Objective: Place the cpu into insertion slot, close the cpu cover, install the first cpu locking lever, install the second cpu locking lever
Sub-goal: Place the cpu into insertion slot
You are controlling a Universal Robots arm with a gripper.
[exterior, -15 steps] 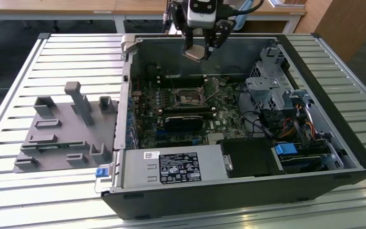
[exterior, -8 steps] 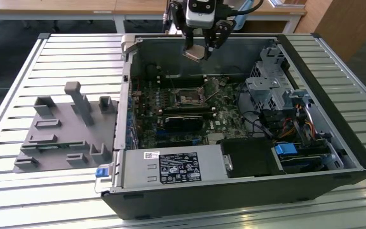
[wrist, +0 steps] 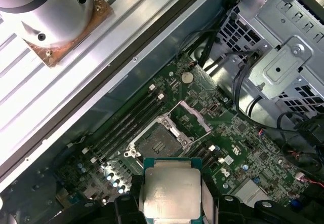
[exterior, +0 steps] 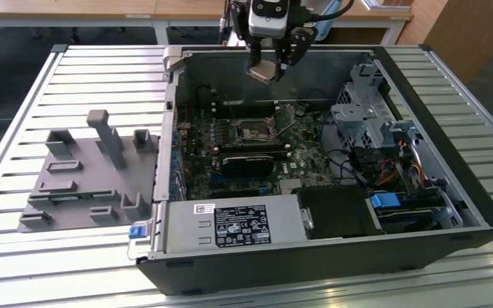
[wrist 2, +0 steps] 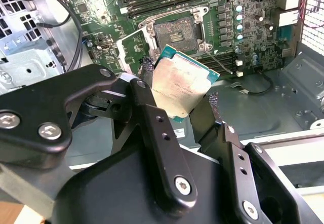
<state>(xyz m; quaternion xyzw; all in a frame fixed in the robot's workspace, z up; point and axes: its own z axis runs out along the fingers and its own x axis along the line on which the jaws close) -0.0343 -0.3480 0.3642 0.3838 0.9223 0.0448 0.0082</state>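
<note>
My gripper (exterior: 268,68) hangs above the back of the open computer case, shut on the cpu (exterior: 262,72) by two opposite edges. In both wrist views the cpu's (wrist 2: 183,86) (wrist: 171,194) pale metal face shows tilted between the black fingers (wrist 2: 152,107). The insertion slot (exterior: 253,131) (wrist 2: 177,30) (wrist: 158,145) lies uncovered on the green board below, a good way under the chip. The cpu cover (wrist: 195,118) (wrist 2: 130,45) stands swung open beside the slot. The locking levers are visible beside the slot.
A black heatsink block (exterior: 248,164) sits just in front of the slot, with memory slots (wrist: 126,125) on its other side. A metal drive cage (exterior: 368,122) and cables fill the exterior view's right. A power supply (exterior: 229,224) stands at the front. A grey fixture (exterior: 84,173) lies outside the case.
</note>
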